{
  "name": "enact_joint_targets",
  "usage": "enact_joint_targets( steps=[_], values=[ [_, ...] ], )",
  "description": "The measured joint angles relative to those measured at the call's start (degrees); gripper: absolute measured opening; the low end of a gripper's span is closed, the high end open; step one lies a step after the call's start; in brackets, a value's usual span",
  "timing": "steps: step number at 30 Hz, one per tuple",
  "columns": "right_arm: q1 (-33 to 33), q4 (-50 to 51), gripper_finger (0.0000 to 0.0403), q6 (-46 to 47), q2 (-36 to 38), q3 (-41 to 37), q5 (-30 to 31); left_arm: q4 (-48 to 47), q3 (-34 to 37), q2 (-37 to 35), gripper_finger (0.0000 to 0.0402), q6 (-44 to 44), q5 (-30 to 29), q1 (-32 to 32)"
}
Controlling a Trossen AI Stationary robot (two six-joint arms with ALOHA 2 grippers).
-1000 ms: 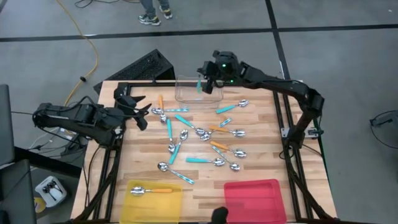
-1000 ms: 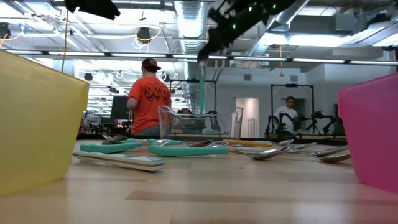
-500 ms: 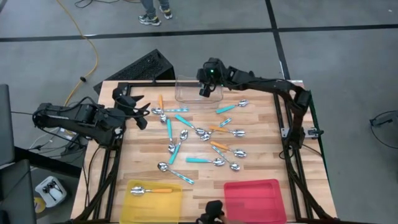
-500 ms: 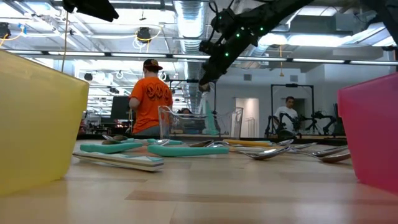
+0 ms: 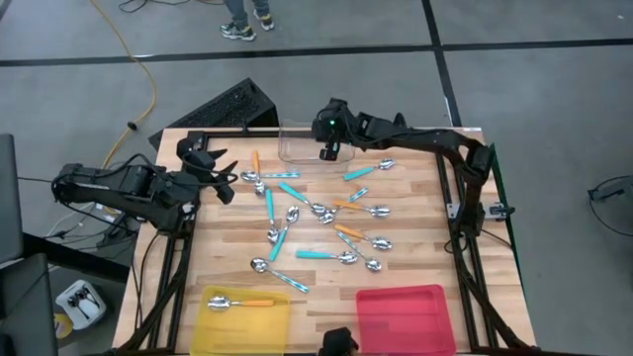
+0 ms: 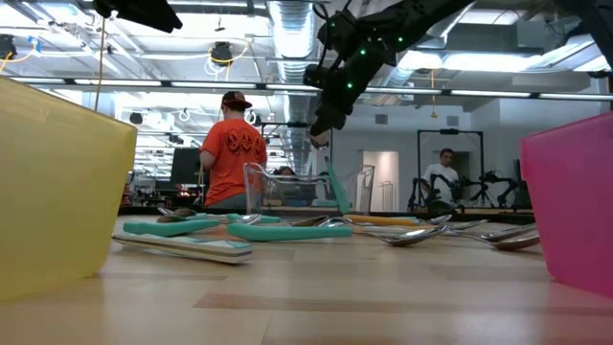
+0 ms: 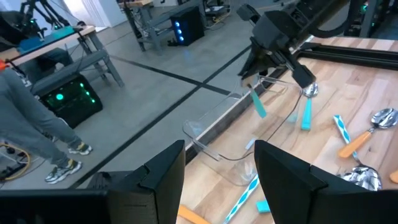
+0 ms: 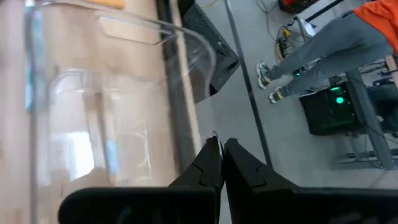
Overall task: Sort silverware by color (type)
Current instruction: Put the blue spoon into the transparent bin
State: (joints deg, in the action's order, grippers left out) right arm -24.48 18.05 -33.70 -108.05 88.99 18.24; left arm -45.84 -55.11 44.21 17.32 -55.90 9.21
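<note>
— Tabletop first: what is seen on it?

— Pale wooden boards (image 5: 415,213) are shown from above; both dark arms are reached in over them, one from each side.

— And the trays?

— A yellow tray (image 5: 282,324) and a red tray (image 5: 406,316) are set at the near edge; an orange-handled spoon (image 5: 242,304) is laid flat in the yellow one.

— Where is the clear tub placed?

— The clear tub (image 5: 297,143) is stood at the far edge, near the middle; the right gripper (image 5: 329,148) is held just above it.

— Is anything found inside?

— A teal-handled spoon (image 7: 258,102) is seen tilted within the tub's walls, directly beneath that gripper; its slant is shown also in the low view (image 6: 337,192).

— Is it clamped or let go?

— It is still clamped; the right gripper is shut on it.

— And the left gripper?

— The left gripper (image 7: 217,180) is held over the table's left edge, pointed toward the tub; its two fingers are part open with nothing between them.

— The other silverware?

— Loose spoons (image 5: 316,254) with teal, orange and blue-and-white patterned handles are scattered across the middle of the table, between tub and trays; several are laid touching or crossed.
</note>
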Motion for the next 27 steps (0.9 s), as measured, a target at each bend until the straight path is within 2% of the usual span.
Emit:
enact_joint_targets(
  steps=[7, 13, 27],
  values=[
    [2.4, -0.3, 0.0025, -3.7, 0.0, 0.0, 1.9, 0.0, 0.0, 0.0, 0.0181, 0.8, -0.4, 0.0],
    [4.5, 0.6, 0.0025, -9.8, -2.0, 0.0, 8.8, 0.0, 0.0, 0.0, 0.0181, 1.0, -1.6, 0.0],
    [7.8, -4.7, 0.0025, -14.8, -6.2, 0.1, 10.4, 0.1, 0.0, 0.0, 0.0180, 1.2, -2.1, 0.0]
  ],
)
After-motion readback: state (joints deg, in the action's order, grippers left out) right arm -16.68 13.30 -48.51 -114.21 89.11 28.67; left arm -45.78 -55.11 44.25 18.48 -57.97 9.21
